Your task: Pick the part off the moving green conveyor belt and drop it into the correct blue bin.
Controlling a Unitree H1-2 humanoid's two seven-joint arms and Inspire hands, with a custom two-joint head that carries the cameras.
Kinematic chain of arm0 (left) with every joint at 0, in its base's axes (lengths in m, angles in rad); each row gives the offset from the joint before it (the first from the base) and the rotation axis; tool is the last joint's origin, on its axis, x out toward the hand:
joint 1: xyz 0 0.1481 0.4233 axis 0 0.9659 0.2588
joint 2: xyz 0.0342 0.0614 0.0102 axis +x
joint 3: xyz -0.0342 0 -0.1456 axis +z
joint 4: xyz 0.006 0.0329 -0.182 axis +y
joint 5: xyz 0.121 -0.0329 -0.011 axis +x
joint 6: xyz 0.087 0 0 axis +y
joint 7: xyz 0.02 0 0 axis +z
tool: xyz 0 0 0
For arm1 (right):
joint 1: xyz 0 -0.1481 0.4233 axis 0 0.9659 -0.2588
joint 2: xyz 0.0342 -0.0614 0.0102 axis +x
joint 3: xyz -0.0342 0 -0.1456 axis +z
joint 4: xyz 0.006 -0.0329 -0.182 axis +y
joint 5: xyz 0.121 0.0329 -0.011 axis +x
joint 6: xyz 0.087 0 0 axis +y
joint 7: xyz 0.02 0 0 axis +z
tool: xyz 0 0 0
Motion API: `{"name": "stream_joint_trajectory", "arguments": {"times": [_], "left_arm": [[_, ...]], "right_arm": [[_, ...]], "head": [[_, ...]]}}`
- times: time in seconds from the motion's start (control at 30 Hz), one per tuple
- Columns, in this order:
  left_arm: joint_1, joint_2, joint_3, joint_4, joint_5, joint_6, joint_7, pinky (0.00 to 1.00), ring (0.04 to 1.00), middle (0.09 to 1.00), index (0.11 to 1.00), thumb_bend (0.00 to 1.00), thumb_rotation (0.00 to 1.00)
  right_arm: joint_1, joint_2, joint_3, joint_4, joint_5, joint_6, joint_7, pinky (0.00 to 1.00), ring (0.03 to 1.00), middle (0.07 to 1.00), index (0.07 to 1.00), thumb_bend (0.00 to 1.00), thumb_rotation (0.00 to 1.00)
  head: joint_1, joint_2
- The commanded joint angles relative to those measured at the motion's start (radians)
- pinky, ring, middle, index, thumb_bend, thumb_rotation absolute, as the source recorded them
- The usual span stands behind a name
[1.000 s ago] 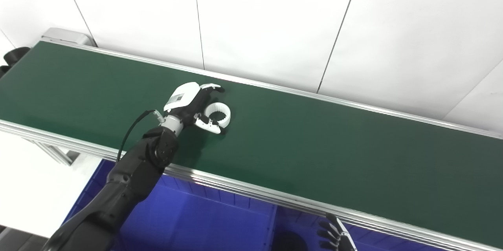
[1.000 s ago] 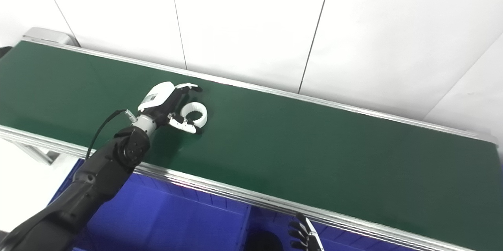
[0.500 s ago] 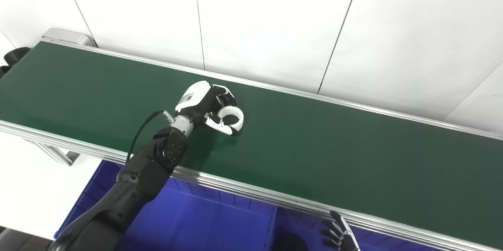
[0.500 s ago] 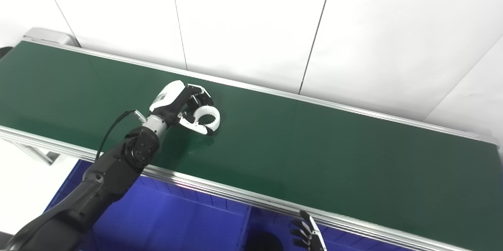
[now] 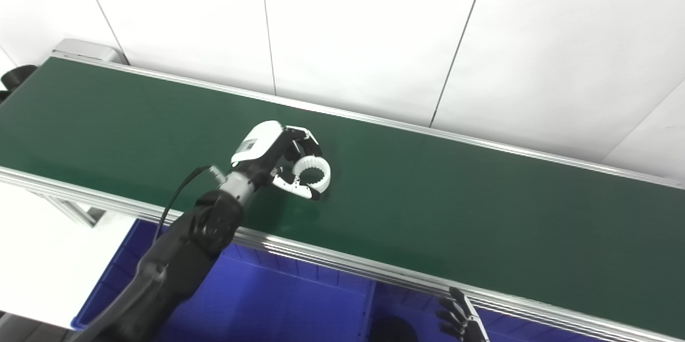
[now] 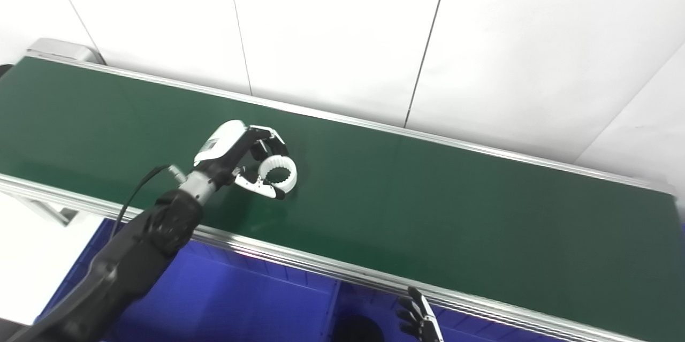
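White plastic forms the part (image 5: 312, 175), a short ring with a toothed or ribbed inner edge and an open round centre through which the green conveyor belt (image 5: 481, 213) shows. The ring sits between the fingers (image 5: 304, 137) and thumb of the left hand (image 5: 273, 154): dark fingers curl over its far side, while the white-tipped thumb presses along its near side, so the hand is clenched around it in a grasp. Whether the ring rests on the belt surface or is raised slightly off it cannot be told; a faint shadow lies on the belt just below the thumb. On the white back shell of the left hand, behind the fingers, a small grey label (image 5: 249, 144) is visible, but its printing is too small to read. A black cable (image 5: 179, 197) loops from the wrist down beside the dark forearm, which crosses the aluminium rail (image 5: 342, 264) at the belt's near edge. Below that rail, on the palm side of the arm, lies a blue bin (image 5: 278, 304) with a dividing wall; a dark round shape shows in the next compartment. The right hand (image 6: 420, 320) appears only partly at the bottom edge, well apart from the ring, its dark fingers spread apart and holding nothing. White wall panels with thin seams stand beyond the fingertips.
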Motion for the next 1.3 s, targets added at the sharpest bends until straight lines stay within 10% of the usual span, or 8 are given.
{"name": "stream_joint_trajectory", "arguments": {"times": [0.0, 0.33, 0.53, 1.1, 1.23, 1.27], "left_arm": [[0.021, 0.033, 0.035, -0.104, -0.046, -0.055, -0.009, 0.44, 0.419, 0.51, 0.527, 0.5, 0.0], [0.286, 0.067, 0.107, -0.356, -0.135, -0.127, -0.079, 0.43, 0.408, 0.517, 0.529, 0.5, 0.0], [0.394, 0.079, 0.099, -0.27, -0.08, -0.204, -0.074, 0.43, 0.401, 0.509, 0.537, 0.5, 0.0], [0.334, 0.241, -0.147, -0.19, 0.03, -0.202, -0.189, 0.5, 0.431, 0.501, 0.53, 0.5, 0.0], [0.337, 0.235, -0.141, -0.208, 0.142, -0.157, -0.213, 0.59, 0.64, 0.645, 0.504, 0.5, 0.05], [0.335, 0.231, -0.14, -0.202, 0.158, -0.148, -0.217, 0.69, 0.725, 0.731, 0.676, 0.52, 0.2]], "right_arm": [[0.017, 0.008, 0.003, -0.045, -0.014, -0.059, -0.015, 0.71, 0.789, 0.838, 0.91, 0.87, 0.45], [0.042, 0.033, -0.016, -0.098, -0.038, -0.059, 0.01, 0.77, 0.822, 0.837, 0.903, 0.85, 0.44], [0.073, 0.065, -0.059, -0.144, -0.06, -0.05, 0.063, 0.78, 0.824, 0.843, 0.903, 0.83, 0.43], [0.11, 0.146, -0.16, -0.252, -0.067, 0.027, 0.211, 0.79, 0.829, 0.843, 0.907, 0.83, 0.44], [0.116, 0.161, -0.173, -0.251, -0.066, 0.027, 0.227, 0.79, 0.831, 0.843, 0.906, 0.83, 0.44], [0.116, 0.164, -0.176, -0.249, -0.069, 0.025, 0.229, 0.79, 0.829, 0.841, 0.905, 0.83, 0.44]], "head": [[-0.012, 0.019], [-0.145, 0.161], [-0.223, 0.237], [-0.284, 0.343], [-0.289, 0.338], [-0.291, 0.337]]}}
